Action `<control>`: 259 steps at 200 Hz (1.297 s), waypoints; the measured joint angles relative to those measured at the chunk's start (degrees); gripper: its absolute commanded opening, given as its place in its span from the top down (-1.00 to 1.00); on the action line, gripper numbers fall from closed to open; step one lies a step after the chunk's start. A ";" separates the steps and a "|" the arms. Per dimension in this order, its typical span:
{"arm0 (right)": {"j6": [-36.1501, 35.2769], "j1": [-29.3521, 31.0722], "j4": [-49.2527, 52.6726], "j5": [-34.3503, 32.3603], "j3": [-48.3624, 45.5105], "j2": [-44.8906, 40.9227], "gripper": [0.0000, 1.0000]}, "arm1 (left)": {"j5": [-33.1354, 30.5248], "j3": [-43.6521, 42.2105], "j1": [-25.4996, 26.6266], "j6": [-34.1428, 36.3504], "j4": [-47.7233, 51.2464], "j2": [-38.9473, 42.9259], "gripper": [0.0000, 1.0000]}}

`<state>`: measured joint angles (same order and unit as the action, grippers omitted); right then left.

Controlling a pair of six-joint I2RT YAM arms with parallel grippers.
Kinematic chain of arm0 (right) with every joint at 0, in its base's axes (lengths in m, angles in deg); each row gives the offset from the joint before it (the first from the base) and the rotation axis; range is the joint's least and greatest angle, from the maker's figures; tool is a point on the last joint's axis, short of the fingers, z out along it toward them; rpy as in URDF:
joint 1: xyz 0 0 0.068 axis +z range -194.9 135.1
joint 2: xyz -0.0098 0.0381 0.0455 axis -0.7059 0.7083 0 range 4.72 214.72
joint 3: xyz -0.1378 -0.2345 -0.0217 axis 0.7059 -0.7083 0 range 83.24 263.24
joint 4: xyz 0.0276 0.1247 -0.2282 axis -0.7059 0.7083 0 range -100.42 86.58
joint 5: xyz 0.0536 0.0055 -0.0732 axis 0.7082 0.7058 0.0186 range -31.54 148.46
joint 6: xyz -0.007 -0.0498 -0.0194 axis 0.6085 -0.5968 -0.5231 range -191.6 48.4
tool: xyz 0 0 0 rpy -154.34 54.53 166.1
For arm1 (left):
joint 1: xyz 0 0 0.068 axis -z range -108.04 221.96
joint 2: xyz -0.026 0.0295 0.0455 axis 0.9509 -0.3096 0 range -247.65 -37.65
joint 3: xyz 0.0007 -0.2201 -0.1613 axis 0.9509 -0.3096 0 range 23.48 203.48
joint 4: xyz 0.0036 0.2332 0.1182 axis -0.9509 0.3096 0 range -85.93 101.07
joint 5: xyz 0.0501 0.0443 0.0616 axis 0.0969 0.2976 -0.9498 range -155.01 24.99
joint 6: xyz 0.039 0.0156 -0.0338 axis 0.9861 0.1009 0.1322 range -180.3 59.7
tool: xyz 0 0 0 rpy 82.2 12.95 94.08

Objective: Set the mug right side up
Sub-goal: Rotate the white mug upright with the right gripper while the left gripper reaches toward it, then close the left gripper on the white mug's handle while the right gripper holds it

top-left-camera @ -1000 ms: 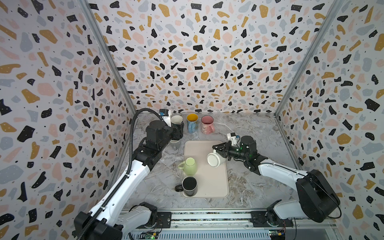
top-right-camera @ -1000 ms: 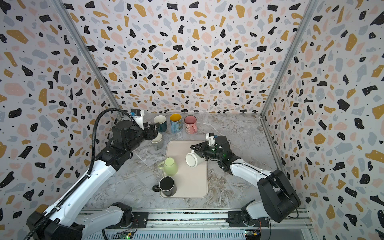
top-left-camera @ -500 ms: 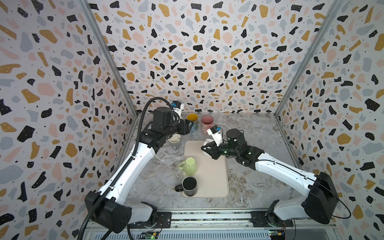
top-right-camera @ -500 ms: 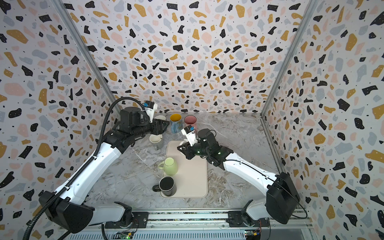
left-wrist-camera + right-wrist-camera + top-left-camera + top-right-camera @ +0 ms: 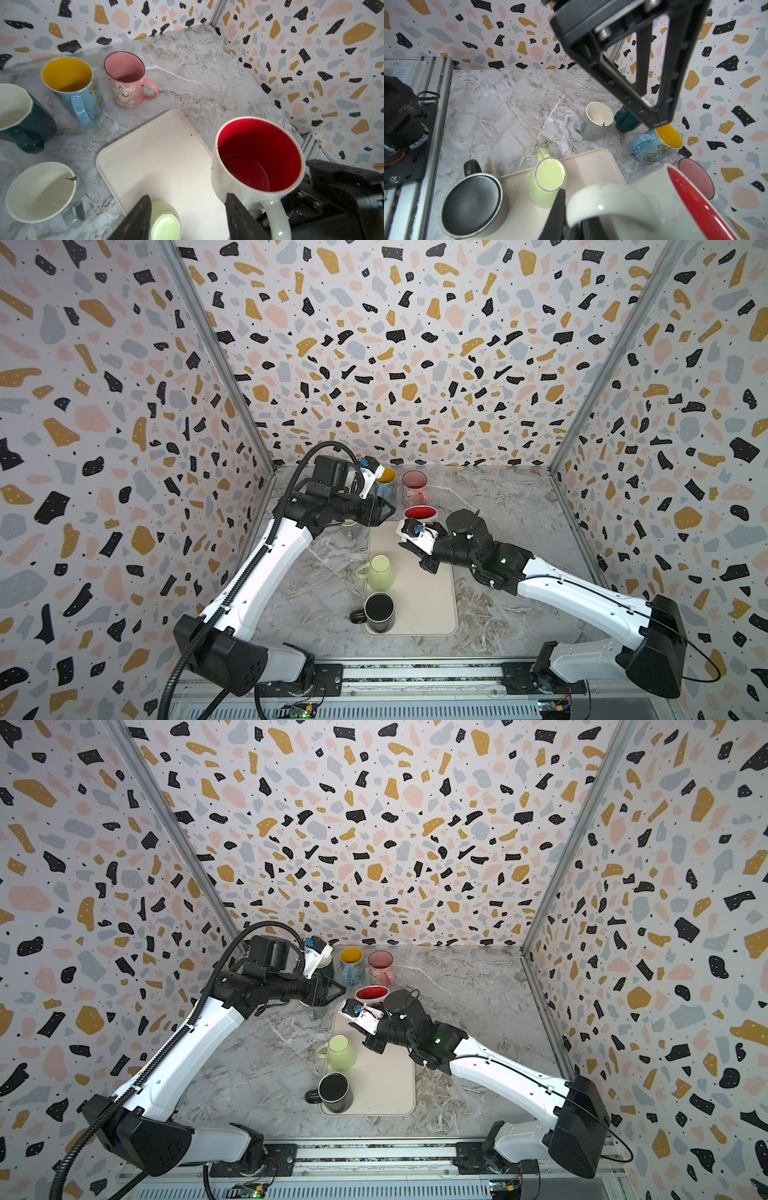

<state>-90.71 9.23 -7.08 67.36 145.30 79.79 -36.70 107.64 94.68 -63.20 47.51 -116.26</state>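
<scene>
The mug [image 5: 420, 513] [image 5: 372, 993] is white with a red inside and sits mouth up, slightly tilted, over the far end of the cream tray [image 5: 419, 605]. My right gripper [image 5: 409, 547] [image 5: 358, 1028] [image 5: 575, 224] is shut on its white handle [image 5: 602, 199]. The mug's base is clear of the tray. My left gripper [image 5: 386, 512] [image 5: 337, 991] [image 5: 187, 195] hovers open just left of the mug [image 5: 257, 158], with nothing between its fingers.
A pale green mug [image 5: 379, 572] and a black mug [image 5: 379, 612] stand on the tray's left side. At the back stand a dark green mug [image 5: 25, 124], a blue mug [image 5: 72, 87] with a yellow inside and a pink mug [image 5: 124, 83]. A grey mug [image 5: 41, 191] stands left of the tray.
My right gripper has lifted the mug from lying sideways over the tray's right part to its far end, mouth now up. The left arm swung from the back-left mugs toward it.
</scene>
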 measured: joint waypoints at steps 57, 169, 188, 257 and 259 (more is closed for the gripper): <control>-5.84 0.37 0.09 -3.43 0.00 1.46 1.00 | 3.04 0.00 2.08 1.07 3.02 0.00 -0.17; -7.80 0.37 -0.50 -4.48 0.00 1.90 1.00 | 6.16 0.00 5.27 1.18 3.02 -2.08 -0.15; -7.85 0.39 -0.81 -4.35 0.00 1.90 1.00 | 6.19 0.00 5.29 0.85 2.91 -2.40 -0.13; -8.33 0.76 -1.27 -4.26 -0.15 1.90 1.00 | 7.48 -0.17 5.40 -0.11 2.19 -3.76 0.11; -8.35 0.76 -1.29 -4.24 -0.17 1.90 1.00 | 7.56 -0.17 5.40 -0.02 2.19 -3.78 0.12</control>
<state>-99.06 9.99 -8.37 63.12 145.13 81.69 -29.13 107.46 100.08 -63.22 49.69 -120.04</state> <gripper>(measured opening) 0.144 0.479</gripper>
